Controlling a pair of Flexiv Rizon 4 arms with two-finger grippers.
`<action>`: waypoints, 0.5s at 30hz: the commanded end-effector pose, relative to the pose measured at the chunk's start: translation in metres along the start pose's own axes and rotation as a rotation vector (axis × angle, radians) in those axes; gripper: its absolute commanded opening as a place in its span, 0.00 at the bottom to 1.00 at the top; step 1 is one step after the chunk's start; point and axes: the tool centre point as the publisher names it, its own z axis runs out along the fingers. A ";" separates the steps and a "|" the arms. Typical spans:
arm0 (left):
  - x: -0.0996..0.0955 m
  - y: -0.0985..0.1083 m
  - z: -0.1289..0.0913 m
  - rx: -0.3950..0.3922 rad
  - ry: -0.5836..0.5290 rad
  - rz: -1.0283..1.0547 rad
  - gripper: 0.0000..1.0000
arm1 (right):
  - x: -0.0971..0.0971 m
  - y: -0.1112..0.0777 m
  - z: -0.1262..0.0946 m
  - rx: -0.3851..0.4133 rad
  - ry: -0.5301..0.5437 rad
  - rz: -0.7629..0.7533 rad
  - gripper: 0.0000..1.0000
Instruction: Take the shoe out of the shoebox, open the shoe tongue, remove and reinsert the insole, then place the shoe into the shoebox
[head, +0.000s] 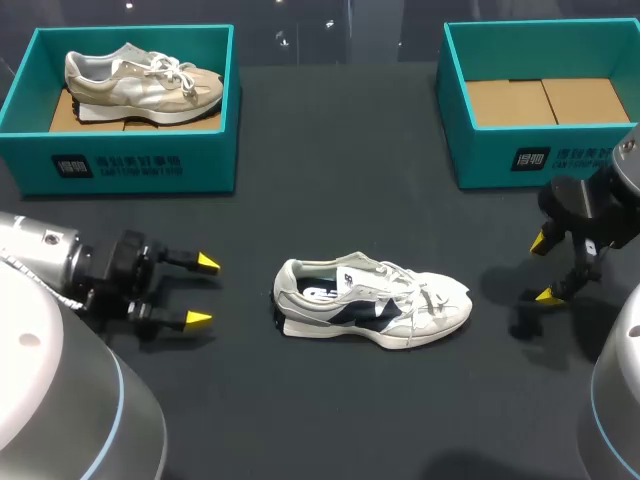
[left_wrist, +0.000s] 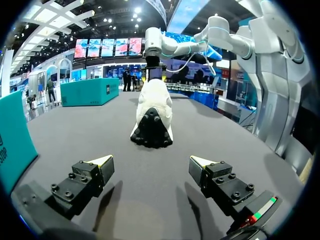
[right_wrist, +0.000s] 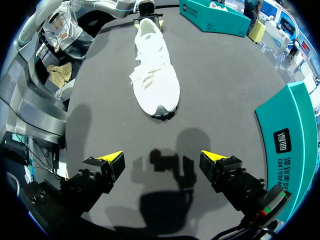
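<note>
A white sneaker with dark navy side panels (head: 372, 302) lies on the black table between my arms, heel toward my left arm and toe toward my right. My left gripper (head: 203, 291) is open a short way from the heel; its wrist view shows the shoe's heel (left_wrist: 151, 116) ahead of the spread fingers (left_wrist: 151, 167). Beyond the toe, my right gripper (head: 542, 268) is open and raised above the table. The toe (right_wrist: 155, 70) lies ahead of it (right_wrist: 162, 161) in its wrist view. An empty teal shoebox (head: 545, 100) stands at the back right.
A second teal shoebox (head: 125, 105) at the back left holds a beige sneaker (head: 142, 82). The back-right box also shows beside my right gripper (right_wrist: 295, 145).
</note>
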 end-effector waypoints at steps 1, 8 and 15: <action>-0.002 -0.001 0.011 -0.003 -0.003 -0.005 1.00 | 0.001 0.000 0.000 0.001 -0.003 0.000 1.00; -0.002 -0.006 0.024 0.008 -0.002 -0.007 1.00 | 0.001 0.000 0.000 0.001 -0.003 0.000 1.00; -0.004 -0.008 0.036 0.011 -0.013 -0.011 1.00 | 0.001 0.000 0.000 0.001 -0.003 0.000 1.00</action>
